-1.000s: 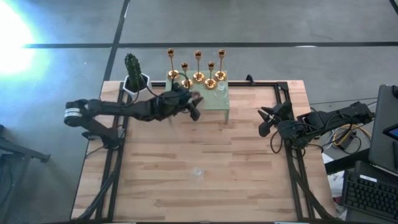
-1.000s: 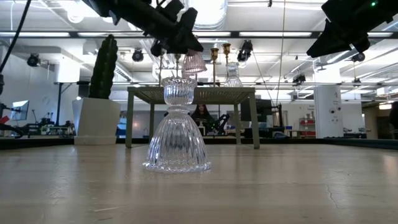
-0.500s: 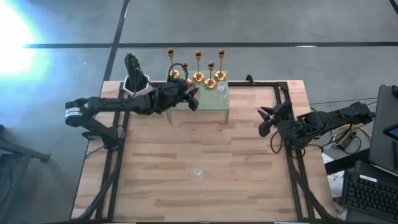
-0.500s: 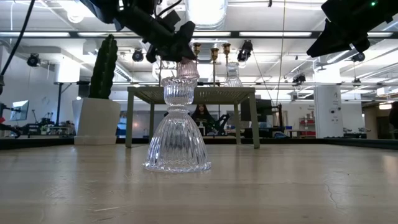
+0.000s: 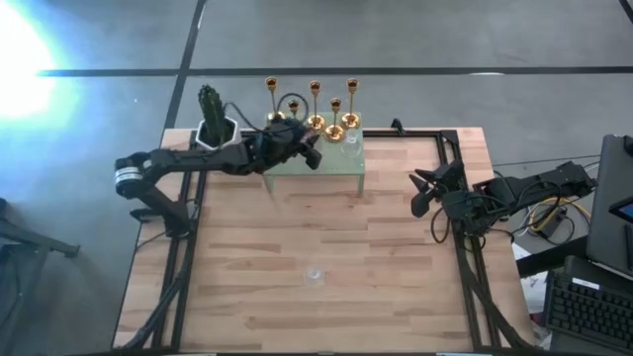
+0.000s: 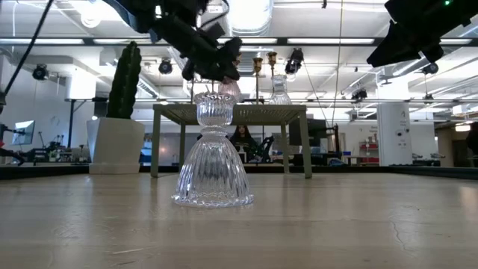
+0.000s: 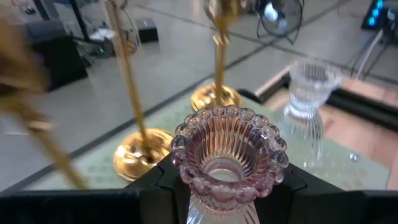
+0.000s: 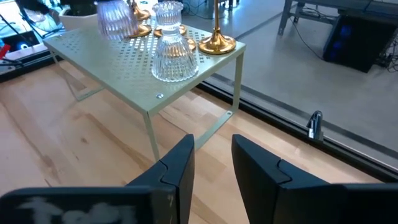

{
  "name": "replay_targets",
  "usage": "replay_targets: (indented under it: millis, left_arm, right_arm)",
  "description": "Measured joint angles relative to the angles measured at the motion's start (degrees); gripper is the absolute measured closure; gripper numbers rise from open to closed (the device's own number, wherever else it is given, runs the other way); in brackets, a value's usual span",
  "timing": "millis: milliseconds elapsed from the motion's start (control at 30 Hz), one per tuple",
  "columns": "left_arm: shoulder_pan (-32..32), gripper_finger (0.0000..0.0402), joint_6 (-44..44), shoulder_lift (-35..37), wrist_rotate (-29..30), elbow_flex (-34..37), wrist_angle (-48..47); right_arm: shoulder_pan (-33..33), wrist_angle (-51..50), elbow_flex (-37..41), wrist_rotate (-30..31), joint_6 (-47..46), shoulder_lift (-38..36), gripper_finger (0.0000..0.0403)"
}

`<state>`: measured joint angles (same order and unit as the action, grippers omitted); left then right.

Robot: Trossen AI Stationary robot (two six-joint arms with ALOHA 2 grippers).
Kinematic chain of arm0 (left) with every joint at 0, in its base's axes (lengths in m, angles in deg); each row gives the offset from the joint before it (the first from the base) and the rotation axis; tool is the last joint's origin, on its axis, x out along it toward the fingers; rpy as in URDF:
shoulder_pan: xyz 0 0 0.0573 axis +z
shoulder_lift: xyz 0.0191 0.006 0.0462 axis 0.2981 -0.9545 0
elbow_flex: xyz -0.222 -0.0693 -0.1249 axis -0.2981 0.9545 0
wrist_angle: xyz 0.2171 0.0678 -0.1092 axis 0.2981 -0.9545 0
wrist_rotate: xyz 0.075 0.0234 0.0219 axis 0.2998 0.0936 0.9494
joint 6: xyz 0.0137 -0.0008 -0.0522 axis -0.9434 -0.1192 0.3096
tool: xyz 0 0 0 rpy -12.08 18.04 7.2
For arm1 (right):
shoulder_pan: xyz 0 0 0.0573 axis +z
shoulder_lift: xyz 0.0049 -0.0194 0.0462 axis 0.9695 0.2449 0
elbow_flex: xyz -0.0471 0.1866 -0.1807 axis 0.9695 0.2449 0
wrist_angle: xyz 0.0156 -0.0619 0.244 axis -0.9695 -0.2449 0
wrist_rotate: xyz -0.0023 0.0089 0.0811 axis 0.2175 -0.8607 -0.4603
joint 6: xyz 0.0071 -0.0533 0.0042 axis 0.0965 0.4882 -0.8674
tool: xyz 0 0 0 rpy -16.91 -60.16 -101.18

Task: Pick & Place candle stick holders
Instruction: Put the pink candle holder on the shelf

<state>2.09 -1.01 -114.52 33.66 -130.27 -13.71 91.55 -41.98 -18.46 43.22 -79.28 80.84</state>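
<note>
Five gold candle stick holders (image 5: pixel 315 111) stand in a cluster at the far side of the green perforated stand (image 5: pixel 341 161), beside one cactus (image 5: pixel 211 105) in a white pot at the far left corner of the wooden surface (image 5: pixel 297 237). From the left, the left gripper (image 5: pixel 307 153) hovers over the stand with its jaws pinching one pinkish glass holder (image 7: pixel 228 158) low on its ribbed body, so the beaded cup stands clear above the fingers. That glass looks rigid, smooth and brittle, probably slippery against hard fingers, so a firm hold at the narrow waist below the cup seems safest, with a gentle set-down. The gold ones look top-heavy on slim stems and likely tip easily; gripping low on the stem near the domed base would suit them. Two clear glass holders show: one on the stand (image 8: pixel 171 46) near the gold cluster, another (image 6: pixel 213 153) alone on the open surface, well apart from the rest. On the right, the right gripper (image 5: pixel 420 193) waits near the surface's right edge with its jaws spread, holding nothing.
</note>
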Motion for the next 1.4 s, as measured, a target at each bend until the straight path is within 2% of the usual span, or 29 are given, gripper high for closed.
replay_targets:
  millis: [300,667,1033,1400]
  left_arm:
    - [0.0,0.0271,0.0,-6.8,-0.7,-5.6,-4.2]
    - [-0.1,0.0271,2.4,-6.2,0.7,-4.7,-5.3]
    - [-0.1,0.0270,3.4,-6.5,0.8,-4.7,-5.1]
    - [-0.1,0.0209,3.2,-6.5,0.7,-4.5,-5.8]
  right_arm:
    - [0.0,-0.3,0.0,-0.3,0.0,0.0,0.0308]
    - [0.0,-0.5,0.1,-0.3,0.1,0.0,0.0319]
    - [0.0,-0.4,0.1,-0.5,0.0,0.0,0.0303]
    - [0.0,-0.2,0.2,-1.9,0.0,0.0,0.0309]
